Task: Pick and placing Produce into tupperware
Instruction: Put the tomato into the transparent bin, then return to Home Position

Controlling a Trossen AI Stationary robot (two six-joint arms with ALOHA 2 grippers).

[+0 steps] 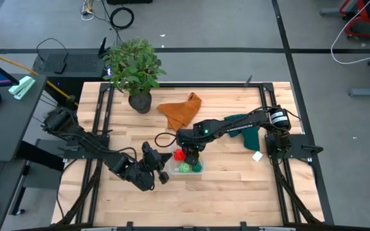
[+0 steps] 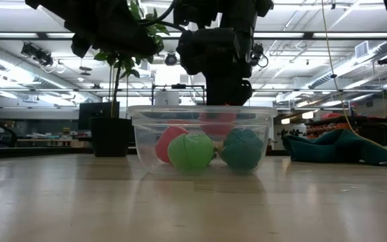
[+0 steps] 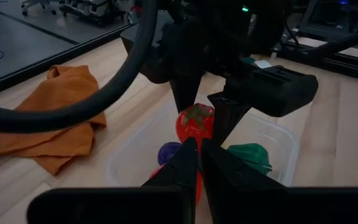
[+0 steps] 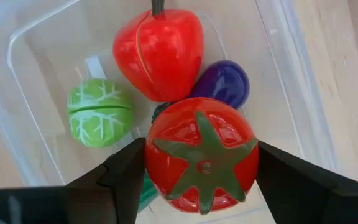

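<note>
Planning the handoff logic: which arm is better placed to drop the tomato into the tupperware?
Right. The right gripper already holds the red tomato between its fingers directly over the tupperware. The left gripper waits beside the box, fingers shut and holding nothing.

Clear tupperware (image 4: 27,81) holds produce; red tomato (image 4: 201,155) held above
</note>
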